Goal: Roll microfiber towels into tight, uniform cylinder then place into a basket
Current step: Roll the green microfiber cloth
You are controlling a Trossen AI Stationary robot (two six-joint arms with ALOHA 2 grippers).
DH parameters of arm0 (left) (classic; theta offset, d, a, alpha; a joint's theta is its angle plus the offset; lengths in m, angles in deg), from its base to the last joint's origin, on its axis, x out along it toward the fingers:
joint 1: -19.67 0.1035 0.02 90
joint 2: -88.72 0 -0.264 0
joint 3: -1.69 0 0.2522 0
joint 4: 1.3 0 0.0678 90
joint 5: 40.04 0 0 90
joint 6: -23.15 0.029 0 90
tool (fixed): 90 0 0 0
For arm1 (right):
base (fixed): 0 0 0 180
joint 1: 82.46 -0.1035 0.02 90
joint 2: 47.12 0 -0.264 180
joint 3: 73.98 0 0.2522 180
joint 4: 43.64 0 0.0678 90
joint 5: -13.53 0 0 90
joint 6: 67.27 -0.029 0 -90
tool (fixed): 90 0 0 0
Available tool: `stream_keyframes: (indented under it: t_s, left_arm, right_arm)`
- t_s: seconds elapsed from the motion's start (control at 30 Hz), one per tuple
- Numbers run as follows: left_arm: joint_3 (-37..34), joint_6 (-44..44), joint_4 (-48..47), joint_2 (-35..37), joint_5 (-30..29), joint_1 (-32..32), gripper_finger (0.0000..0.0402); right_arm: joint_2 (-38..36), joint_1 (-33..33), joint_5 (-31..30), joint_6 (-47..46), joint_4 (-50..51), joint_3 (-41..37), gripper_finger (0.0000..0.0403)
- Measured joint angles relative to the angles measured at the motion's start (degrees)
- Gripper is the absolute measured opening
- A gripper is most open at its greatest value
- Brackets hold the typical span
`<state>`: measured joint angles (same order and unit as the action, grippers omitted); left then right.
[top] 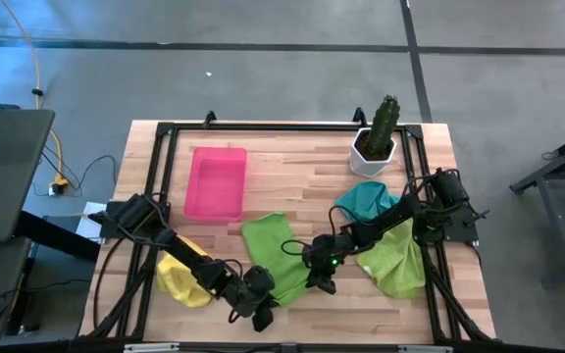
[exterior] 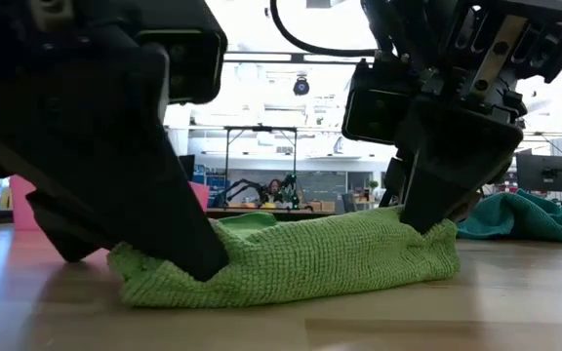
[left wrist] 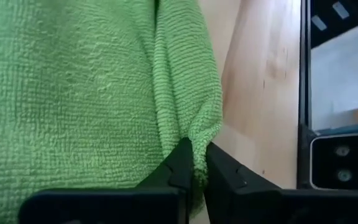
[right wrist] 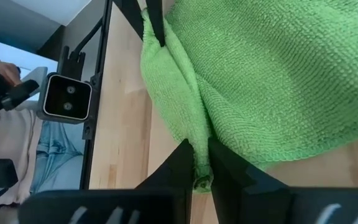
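Green towel [top: 268,257] lies mid-table, front of the pink basket [top: 216,182], nubby weave, near edge folded into a thick ridge. Left gripper [left wrist: 196,169] and right gripper [right wrist: 197,163] each pinch that edge, fingers narrow.

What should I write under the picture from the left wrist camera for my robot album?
The left pincer pinches the edge of a lime green towel lying on the wooden table.
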<state>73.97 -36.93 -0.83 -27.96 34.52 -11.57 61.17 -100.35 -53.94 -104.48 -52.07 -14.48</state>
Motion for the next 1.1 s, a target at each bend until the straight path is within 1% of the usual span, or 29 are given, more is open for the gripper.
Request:
stream_keyframes:
  t_s: [0.1,0.23,0.4,0.63,0.7,0.9,1.03,1.1]
  left_arm:
    - [-0.02,-2.05,0.20,0.28,0.07,0.00,0.0005]
    - [-0.12,-3.32,1.84,0.67,0.33,-0.08,0.0006]
    - [-0.09,-6.37,1.47,1.32,0.67,-0.22,0.0007]
    - [0.01,-11.89,-0.28,1.55,1.99,-0.38,0.0007]
    - [0.09,-13.78,-1.80,1.60,1.99,-0.39,0.0007]
    - [0.13,-16.45,-3.64,1.94,1.72,-0.46,0.0007]
    - [0.13,-19.05,-6.84,2.49,0.88,-0.55,0.0007]
    - [0.12,-19.79,-9.86,3.43,0.68,-0.61,0.0007]
  right_arm:
    - [0.00,0.00,0.00,0.15,0.06,0.00,0.0030]
    - [0.00,0.00,0.00,1.73,0.07,0.00,0.0030]
    - [0.00,0.00,0.00,1.76,-0.27,0.00,0.0031]
    - [0.00,0.00,0.00,1.70,-5.84,-0.04,0.0031]
    - [0.00,0.00,-0.14,3.04,-6.26,-0.04,0.0031]
    - [0.00,-0.04,-4.95,9.33,-5.05,-0.04,0.0030]
    - [0.00,-0.10,-5.69,12.32,-4.28,0.04,0.0030]
    - [0.00,-0.47,-5.88,14.16,-4.00,0.05,0.0031]
